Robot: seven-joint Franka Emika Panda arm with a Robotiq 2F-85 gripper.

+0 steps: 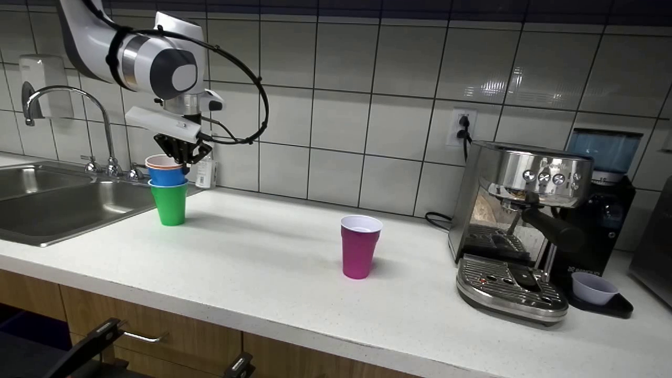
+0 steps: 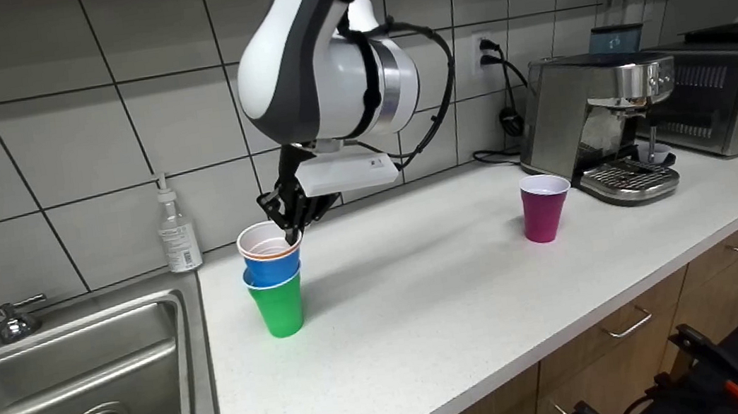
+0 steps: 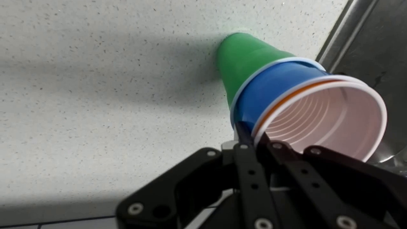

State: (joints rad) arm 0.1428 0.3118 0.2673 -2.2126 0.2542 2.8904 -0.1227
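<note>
A white speckled countertop [image 1: 273,247] meets a stainless-steel sink [image 2: 201,386]. Just beside the sink, the black two-fingered gripper [image 3: 254,131], nearly closed, pinches the rims of nested blue and orange plastic cups [image 3: 275,85], which sit inside a standing green tapered plastic cup [image 2: 281,311].

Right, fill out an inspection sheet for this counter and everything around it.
Surface: pale speckled countertop, shadows across it.
Cups: orange cup nested in blue cup, which sits partway into green cup; magenta cup stands upright, apart.
Clutter: pump bottle by the sink; espresso machine on the countertop.
Gripper: closed across the blue and orange rims, one finger inside, one outside.
Cables: black cable loops beside the arm; power cords plugged into wall outlet.
Surroundings: tiled wall behind, wooden drawers below.
</note>
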